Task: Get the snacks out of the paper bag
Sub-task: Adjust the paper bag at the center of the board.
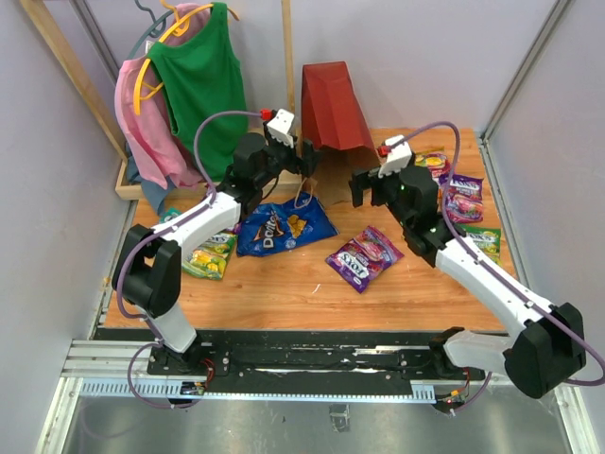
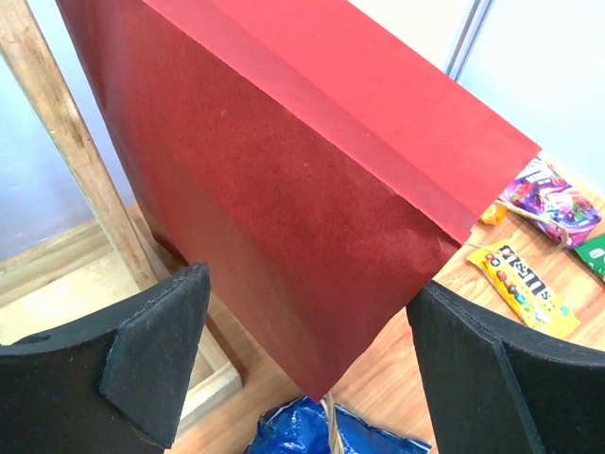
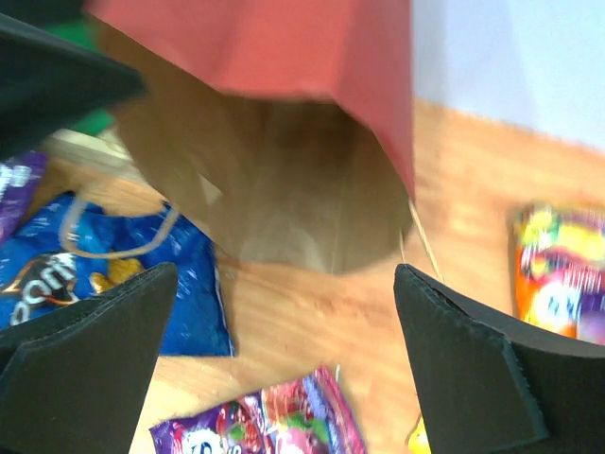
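Note:
The red paper bag (image 1: 333, 104) lies tipped at the back of the table, its mouth toward the arms. Its red side (image 2: 302, 170) fills the left wrist view. My left gripper (image 2: 307, 312) (image 1: 304, 163) is open, fingers on either side of the bag's lower corner without touching it. My right gripper (image 3: 284, 293) (image 1: 363, 189) is open and empty before the brown mouth (image 3: 284, 180); no packet shows inside. Snacks lie on the wood: a blue Doritos bag (image 1: 284, 227), a purple candy bag (image 1: 364, 257), green-yellow packets (image 1: 210, 255), and more packets (image 1: 463, 199) at the right.
Green and pink garments (image 1: 198, 85) hang on a wooden rack (image 2: 66, 151) at the back left, its base frame beside the bag. A yellow M&M's packet (image 2: 525, 284) lies right of the bag. A cord handle (image 3: 104, 236) rests on the Doritos bag.

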Tool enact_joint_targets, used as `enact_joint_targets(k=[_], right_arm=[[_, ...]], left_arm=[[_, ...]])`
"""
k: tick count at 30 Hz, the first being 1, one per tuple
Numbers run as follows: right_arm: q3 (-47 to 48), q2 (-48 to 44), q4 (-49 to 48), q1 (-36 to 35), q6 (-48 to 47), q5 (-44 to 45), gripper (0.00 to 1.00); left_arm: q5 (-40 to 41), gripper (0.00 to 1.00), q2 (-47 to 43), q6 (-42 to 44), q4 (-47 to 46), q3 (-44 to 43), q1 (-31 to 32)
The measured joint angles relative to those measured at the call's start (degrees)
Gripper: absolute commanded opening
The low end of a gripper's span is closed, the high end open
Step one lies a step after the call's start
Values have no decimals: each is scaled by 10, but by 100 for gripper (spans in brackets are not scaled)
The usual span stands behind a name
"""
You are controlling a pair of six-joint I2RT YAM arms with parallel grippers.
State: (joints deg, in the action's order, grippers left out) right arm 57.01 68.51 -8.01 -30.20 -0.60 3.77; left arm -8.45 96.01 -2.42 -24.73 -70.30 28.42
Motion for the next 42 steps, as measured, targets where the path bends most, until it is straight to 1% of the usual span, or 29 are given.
enact_joint_targets(k=[1, 2, 3, 4, 5, 7, 9, 12, 15, 20, 26, 31, 36, 42], right_arm=[[-31, -1, -17, 6, 32, 23, 100], [-49, 0, -25, 13, 54, 39, 98], [-67, 0, -33, 20, 77, 55, 95], [-98, 0, -50, 28, 122, 78, 92], [-104, 0, -53, 32, 132, 84, 89], [-141, -2, -82, 42, 185, 110, 83], [-177, -8, -104, 45, 233, 126, 80], [-211, -10, -122, 45, 294, 130, 78], [-227, 1, -144, 43, 332, 129, 78], [-249, 66, -225, 37, 386, 129, 78], [-245, 187, -320, 34, 423, 135, 77], [-218, 266, -381, 35, 426, 155, 75], [-184, 312, -418, 45, 421, 158, 72], [-141, 368, -462, 61, 389, 158, 67]], left_arm=[[2, 88, 0, 0, 0, 0, 0], [3, 88, 0, 0, 1, 0, 0], [3, 88, 0, 0, 1, 0, 0], [5, 88, 0, 0, 2, -1, 0], [6, 88, 0, 0, 4, -1, 0], [9, 88, 0, 0, 7, -1, 0], [12, 88, 0, 0, 10, -2, 0], [10, 89, 0, 0, 16, -5, -2], [-2, 90, 0, -4, 18, -11, -7], [-16, 90, 0, -9, 20, -14, -12], [-17, 90, 0, -10, 24, -14, -13], [-15, 90, 0, -10, 27, -14, -13], [-12, 90, 0, -10, 27, -14, -14], [-12, 90, 0, -10, 28, -14, -20]])
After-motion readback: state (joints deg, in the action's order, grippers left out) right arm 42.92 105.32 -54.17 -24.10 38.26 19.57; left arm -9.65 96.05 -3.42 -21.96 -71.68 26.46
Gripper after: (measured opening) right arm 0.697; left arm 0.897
